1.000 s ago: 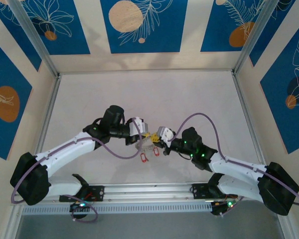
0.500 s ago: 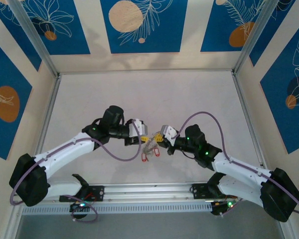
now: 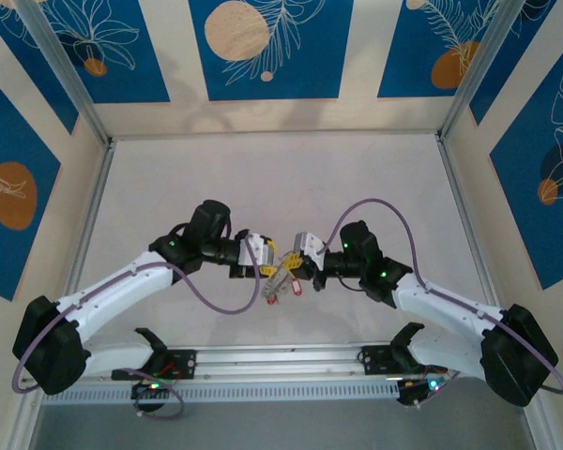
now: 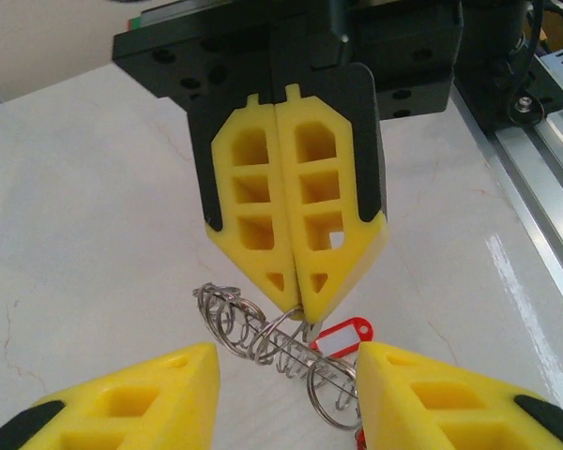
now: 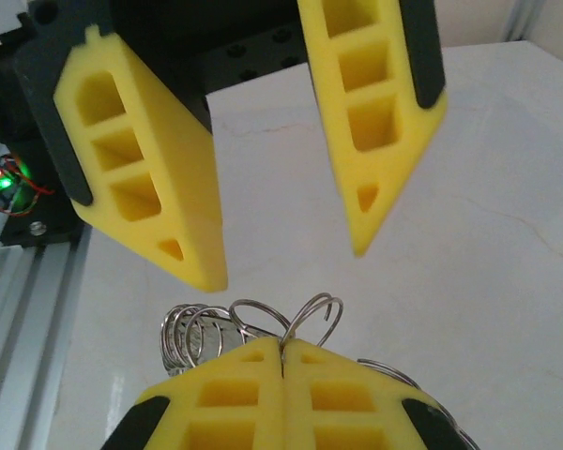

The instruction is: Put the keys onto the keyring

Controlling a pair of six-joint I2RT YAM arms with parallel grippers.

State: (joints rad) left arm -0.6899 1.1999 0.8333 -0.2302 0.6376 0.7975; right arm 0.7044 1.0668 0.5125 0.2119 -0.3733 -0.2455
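Note:
The keyring (image 4: 263,337) shows as a coil of silver wire loops between the two grippers. My right gripper (image 4: 300,305) is shut on one of its loops, as the right wrist view also shows (image 5: 281,345). My left gripper (image 4: 286,364) is open, its yellow fingers standing on either side of the coil without touching it. A red key tag (image 4: 342,337) hangs off the coil's right end. From above, the keyring (image 3: 280,274) sits between the left gripper (image 3: 261,257) and the right gripper (image 3: 296,264), with two red-tagged keys (image 3: 270,299) (image 3: 296,288) below it.
The white table (image 3: 281,178) stretches away behind the grippers, walled by patterned panels. An aluminium rail (image 3: 281,361) with the arm bases runs along the near edge, close below the keys.
My left gripper has opened and let go of the keyring. The right gripper stays shut on it, and its arm has turned a little.

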